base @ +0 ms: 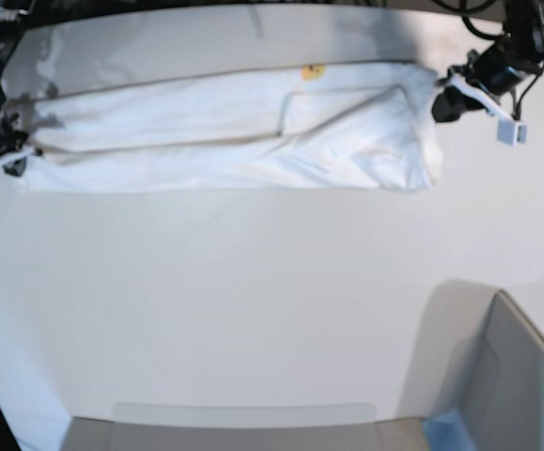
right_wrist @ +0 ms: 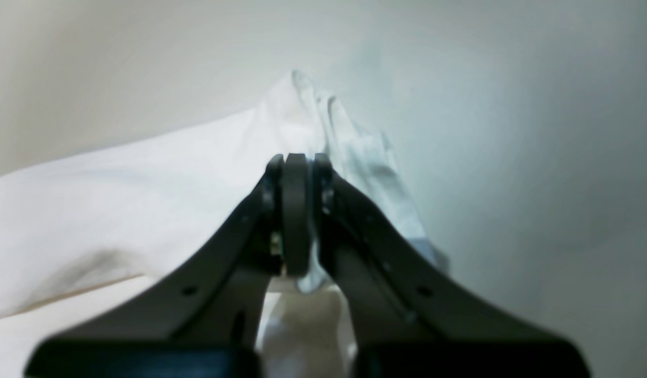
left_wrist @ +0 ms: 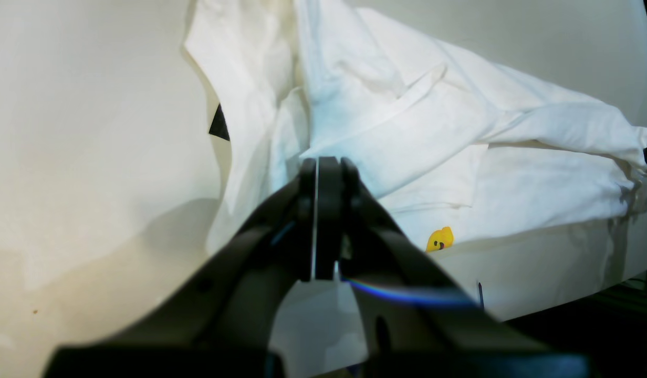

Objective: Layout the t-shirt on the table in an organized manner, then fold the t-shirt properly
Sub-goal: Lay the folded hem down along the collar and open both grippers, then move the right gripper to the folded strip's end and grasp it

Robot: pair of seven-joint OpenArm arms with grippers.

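The white t-shirt (base: 234, 132) lies pulled out lengthwise in a long folded band along the far part of the white table (base: 253, 301). My left gripper (base: 439, 101) is shut above the shirt's right end; in the left wrist view the gripper (left_wrist: 323, 163) holds nothing, with the shirt (left_wrist: 434, 131) below it. A small yellow piece of the print (left_wrist: 440, 240) shows. My right gripper (base: 13, 162) is shut on the shirt's left end. In the right wrist view the gripper (right_wrist: 297, 157) pinches bunched cloth of the shirt (right_wrist: 118, 199).
A grey bin (base: 516, 376) with a blue corner (base: 441, 432) stands at the near right. The table's far edge (left_wrist: 591, 315) runs close behind the shirt, with dark space beyond. A white tag (base: 511, 132) hangs off the left arm.
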